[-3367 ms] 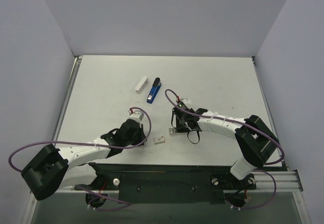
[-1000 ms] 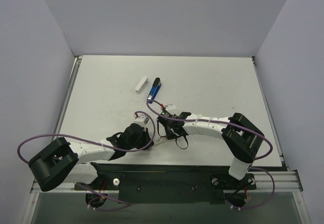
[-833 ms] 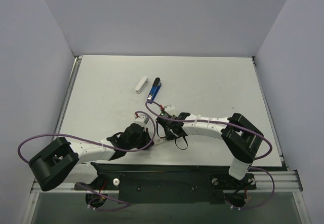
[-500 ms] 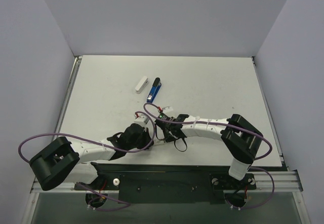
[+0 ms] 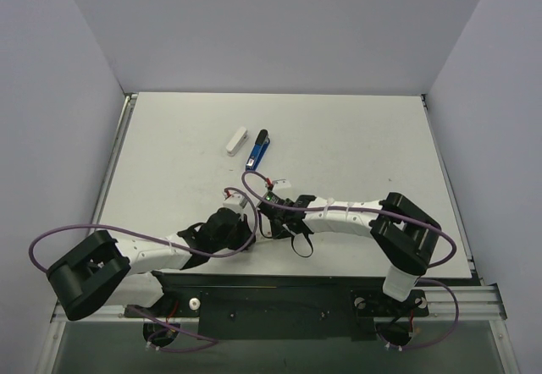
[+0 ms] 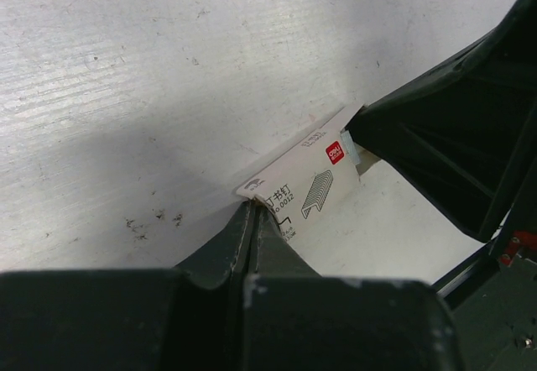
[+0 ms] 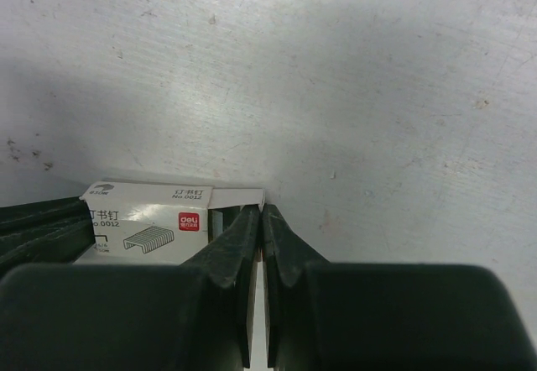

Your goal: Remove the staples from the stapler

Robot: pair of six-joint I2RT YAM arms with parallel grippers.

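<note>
Attention sits on the staple box [image 6: 306, 190], a small white carton printed with a red logo and a drawing of staples, lying flat on the surface [image 5: 356, 145] near the arms' bases. The left pincer [image 6: 252, 213] is clamped on one end corner of the box, its fingers pressed together over the card edge, probably to pin the carton down. At the box's opposite end the right pincer [image 7: 259, 216] has its fingers drawn together right at the open flap [image 7: 239, 195]. My guess is that it means to pull the carton open so there is somewhere to put the staples. Whether the flap is really nipped between those tips cannot be made out, as the fingers cover the spot.

The stapler [image 5: 257, 150], blue and black, lies well apart from the box, farther from the arms, untouched and apparently closed. A white oblong object [image 5: 237, 140] lies just beside it, on the side away from the box's right-hand end; what it is I cannot tell.

From above, the box is almost wholly hidden under the two wrists. A bit of the inside of the carton shows at its open end in the right wrist view; the stapler shows in neither wrist view.
</note>
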